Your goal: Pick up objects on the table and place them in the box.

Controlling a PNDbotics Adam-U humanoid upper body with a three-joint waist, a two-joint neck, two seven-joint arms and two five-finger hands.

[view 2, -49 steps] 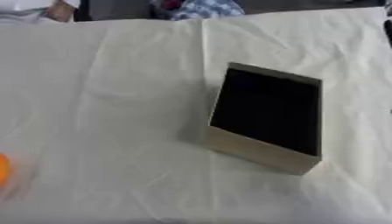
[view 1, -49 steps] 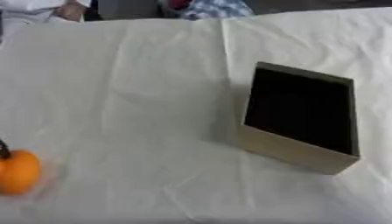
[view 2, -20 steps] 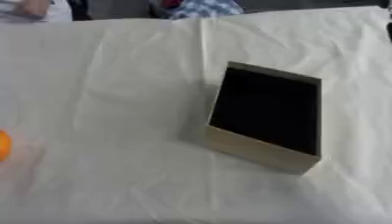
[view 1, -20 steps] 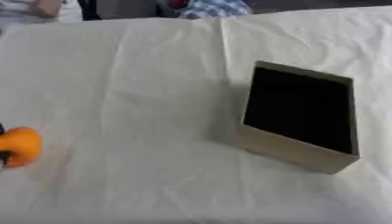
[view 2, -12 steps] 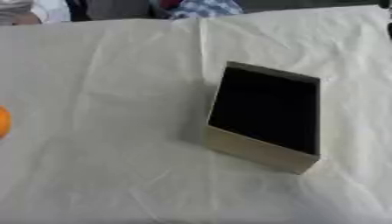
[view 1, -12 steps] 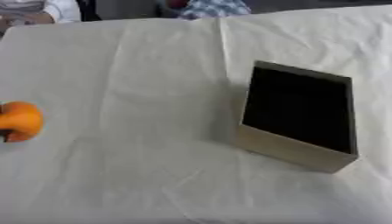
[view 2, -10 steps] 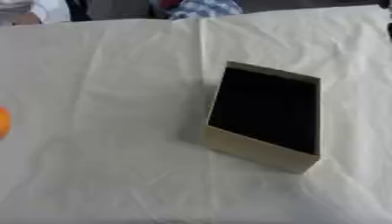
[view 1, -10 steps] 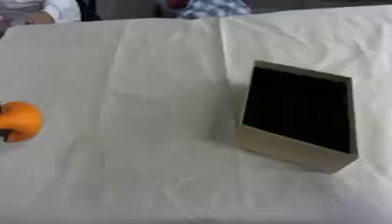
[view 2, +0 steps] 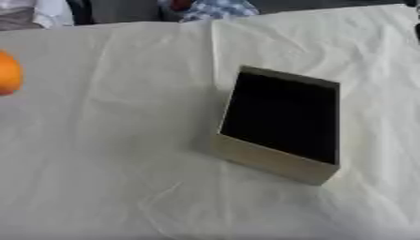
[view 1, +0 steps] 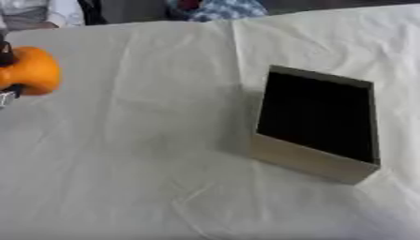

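Note:
A round orange object [view 1: 31,71] hangs at the far left edge, above the white cloth. Dark fingers of my left hand [view 1: 6,53] show curled against its left side, above and below it; the rest of that hand is out of the picture. The box [view 1: 305,162], tan outside and black inside, stands open on the cloth right of centre, and nothing shows inside it. The orange object is well to the left of the box. Dark fingertips of my right hand show at the top right edge of the right eye view.
A wrinkled white cloth [view 1: 147,187] covers the whole table. People sit along the far edge [view 1: 213,8], away from the objects.
The orange object has moved from the lower left up to the upper left of the picture, carried by my left hand. The box has stayed put.

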